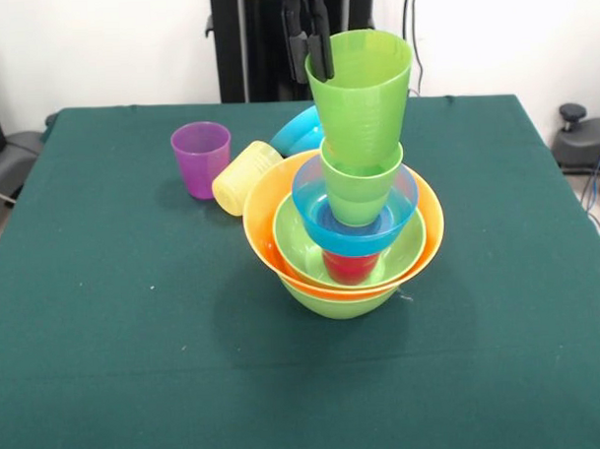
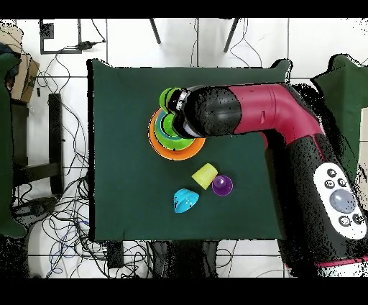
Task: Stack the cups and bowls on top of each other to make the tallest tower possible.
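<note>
**Green cup held near the top of the tower**

The gripper (image 1: 319,51) comes down at the rim of the top light green cup (image 1: 362,99), its black fingers (image 1: 322,46) straddling the cup's wall at the left of the rim — closed on it, one finger seemingly inside and one outside. That cup is upright, tilted slightly, held in the air in front of a second light green cup (image 1: 358,188).

The tower (image 1: 345,233) rises from a lime green bowl (image 1: 337,302) on the green table (image 1: 118,369); above it come the orange bowl (image 1: 270,221), another lime green bowl (image 1: 301,249), the red cup (image 1: 349,267), a blue bowl (image 1: 314,199) and the second green cup.

Behind and left of the tower — the purple cup (image 1: 201,157) stands upright, the yellow cup (image 1: 244,177) lies on its side near the orange bowl, and a second blue bowl (image 1: 299,131) lies tipped.

In the overhead view the arm (image 2: 251,115) covers most of the tower.
</note>
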Controlling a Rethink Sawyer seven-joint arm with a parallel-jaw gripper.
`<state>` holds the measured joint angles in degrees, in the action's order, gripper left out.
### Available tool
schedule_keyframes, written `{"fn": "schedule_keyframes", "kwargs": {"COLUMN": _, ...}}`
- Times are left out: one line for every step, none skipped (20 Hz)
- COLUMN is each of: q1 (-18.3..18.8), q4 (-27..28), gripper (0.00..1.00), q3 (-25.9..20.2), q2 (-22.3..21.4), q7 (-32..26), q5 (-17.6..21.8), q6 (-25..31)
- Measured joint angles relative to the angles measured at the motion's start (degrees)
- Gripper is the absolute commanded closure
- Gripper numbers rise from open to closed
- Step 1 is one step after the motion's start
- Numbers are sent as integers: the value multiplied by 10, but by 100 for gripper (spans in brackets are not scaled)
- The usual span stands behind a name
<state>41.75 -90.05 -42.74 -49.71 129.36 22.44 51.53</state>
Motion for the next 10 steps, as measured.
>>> {"fn": "schedule_keyframes", "kwargs": {"q1": 0, "q4": 0, "gripper": 100, "q3": 0, "q2": 0, "q7": 0, "q5": 1, "q6": 0}}
{"fn": "schedule_keyframes", "kwargs": {"q1": 0, "q4": 0, "gripper": 100, "q3": 0, "q2": 0, "q7": 0, "q5": 2, "q6": 0}}
{"fn": "schedule_keyframes", "kwargs": {"q1": 0, "q4": 0, "gripper": 100, "q3": 0, "q2": 0, "q7": 0, "q5": 4, "q6": 0}}
{"fn": "schedule_keyframes", "kwargs": {"q1": 0, "q4": 0, "gripper": 100, "q3": 0, "q2": 0, "q7": 0, "q5": 7, "q6": 0}}
{"fn": "schedule_keyframes", "kwargs": {"q1": 0, "q4": 0, "gripper": 100, "q3": 0, "q2": 0, "q7": 0, "q5": 13, "q6": 0}}
{"fn": "schedule_keyframes", "kwargs": {"q1": 0, "q4": 0, "gripper": 100, "q3": 0, "q2": 0, "q7": 0, "q5": 14, "q6": 0}}
{"fn": "schedule_keyframes", "kwargs": {"q1": 0, "q4": 0, "gripper": 100, "q3": 0, "q2": 0, "q7": 0, "q5": 15, "q6": 0}}
{"fn": "schedule_keyframes", "kwargs": {"q1": 0, "q4": 0, "gripper": 100, "q3": 0, "q2": 0, "q7": 0, "q5": 18, "q6": 0}}
{"fn": "schedule_keyframes", "kwargs": {"q1": 0, "q4": 0, "gripper": 100, "q3": 0, "q2": 0, "q7": 0, "q5": 19, "q6": 0}}
{"fn": "schedule_keyframes", "kwargs": {"q1": 0, "q4": 0, "gripper": 100, "q3": 0, "q2": 0, "q7": 0, "q5": 19, "q6": 0}}
